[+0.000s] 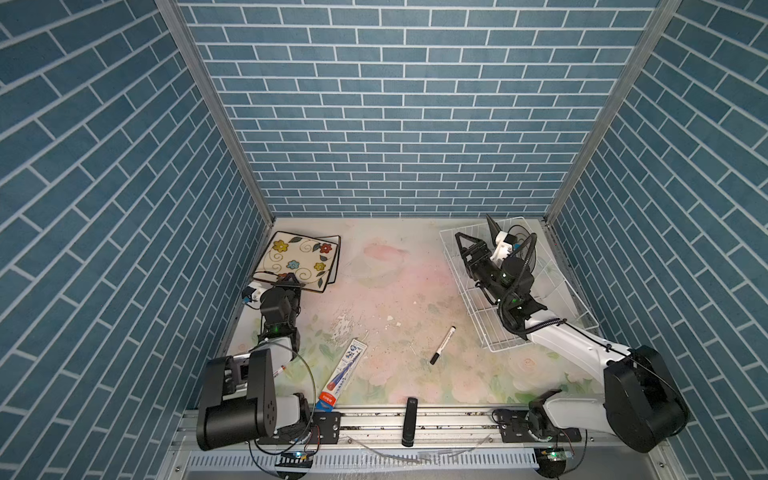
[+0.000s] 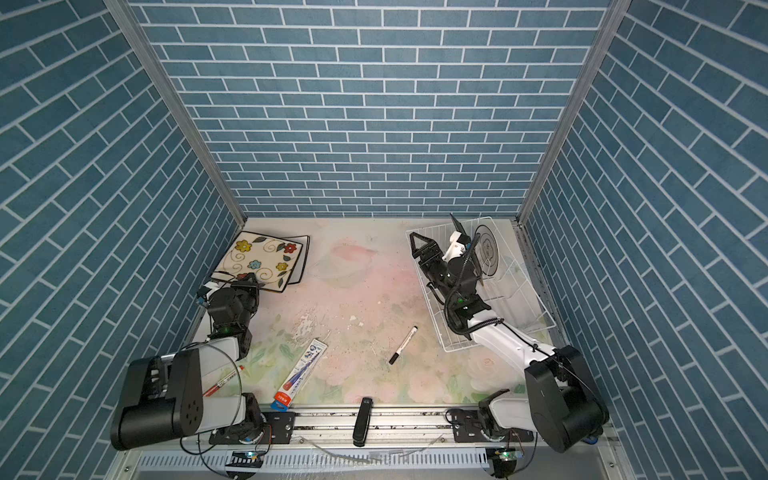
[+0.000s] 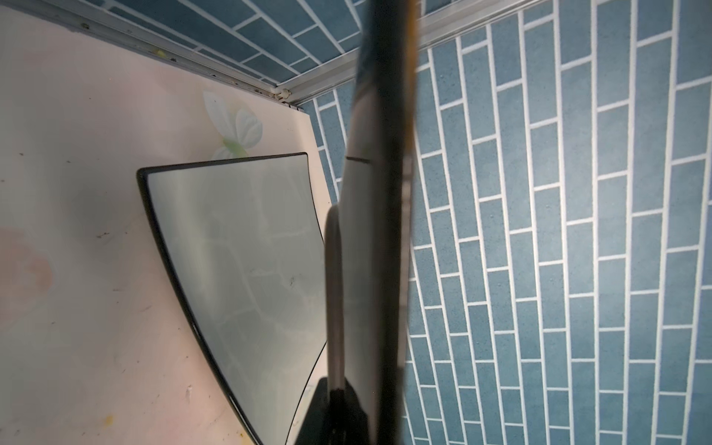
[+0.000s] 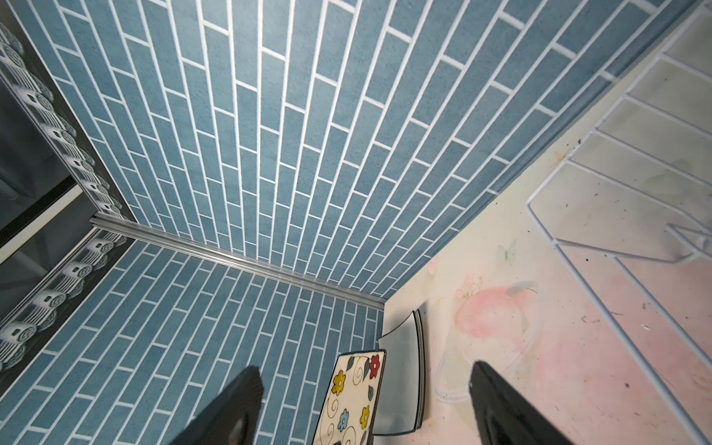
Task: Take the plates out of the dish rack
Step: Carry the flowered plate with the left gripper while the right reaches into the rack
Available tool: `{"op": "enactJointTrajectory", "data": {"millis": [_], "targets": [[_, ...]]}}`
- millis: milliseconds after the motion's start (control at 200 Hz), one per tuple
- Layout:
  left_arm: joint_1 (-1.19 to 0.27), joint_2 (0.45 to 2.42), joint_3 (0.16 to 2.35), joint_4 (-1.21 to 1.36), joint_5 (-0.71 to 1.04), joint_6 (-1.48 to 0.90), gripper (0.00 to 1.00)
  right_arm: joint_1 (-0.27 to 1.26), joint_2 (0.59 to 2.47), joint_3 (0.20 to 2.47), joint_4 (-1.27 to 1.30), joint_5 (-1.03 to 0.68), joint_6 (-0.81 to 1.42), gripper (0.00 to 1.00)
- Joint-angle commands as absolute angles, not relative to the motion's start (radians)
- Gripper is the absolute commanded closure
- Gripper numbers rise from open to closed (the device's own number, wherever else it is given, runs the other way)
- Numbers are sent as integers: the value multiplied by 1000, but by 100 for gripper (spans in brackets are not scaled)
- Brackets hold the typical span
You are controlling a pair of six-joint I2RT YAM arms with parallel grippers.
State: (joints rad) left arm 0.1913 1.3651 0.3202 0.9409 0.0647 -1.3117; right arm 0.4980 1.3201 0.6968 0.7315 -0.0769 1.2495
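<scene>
The left claw seemingly pinches the flowered plate; right claw gapes empty by the dish rack

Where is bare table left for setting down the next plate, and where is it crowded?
Bare: the far-middle table between the cream flowered square plate and the white wire dish rack. Crowded: the near side, with black marker and blue-white pen packet.

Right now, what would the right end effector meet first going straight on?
Probably the flowered plate, across the table; nothing nearer shows between the open jaws of the right end effector. Depth unclear.
</scene>
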Motion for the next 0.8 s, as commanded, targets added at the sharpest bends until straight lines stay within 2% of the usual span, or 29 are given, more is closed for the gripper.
{"op": "enactJointTrajectory", "data": {"millis": [0, 135, 795], "targets": [[211, 1403, 342, 1304, 92, -1401, 100, 495, 1354, 732, 781, -138, 1248, 15], [216, 1496, 342, 1406, 93, -1443, 100, 494, 1390, 738, 807, -161, 1268, 15], [222, 1595, 377, 1379, 37, -1427, 100, 495, 1519, 795, 849, -211, 1325, 18]]}}
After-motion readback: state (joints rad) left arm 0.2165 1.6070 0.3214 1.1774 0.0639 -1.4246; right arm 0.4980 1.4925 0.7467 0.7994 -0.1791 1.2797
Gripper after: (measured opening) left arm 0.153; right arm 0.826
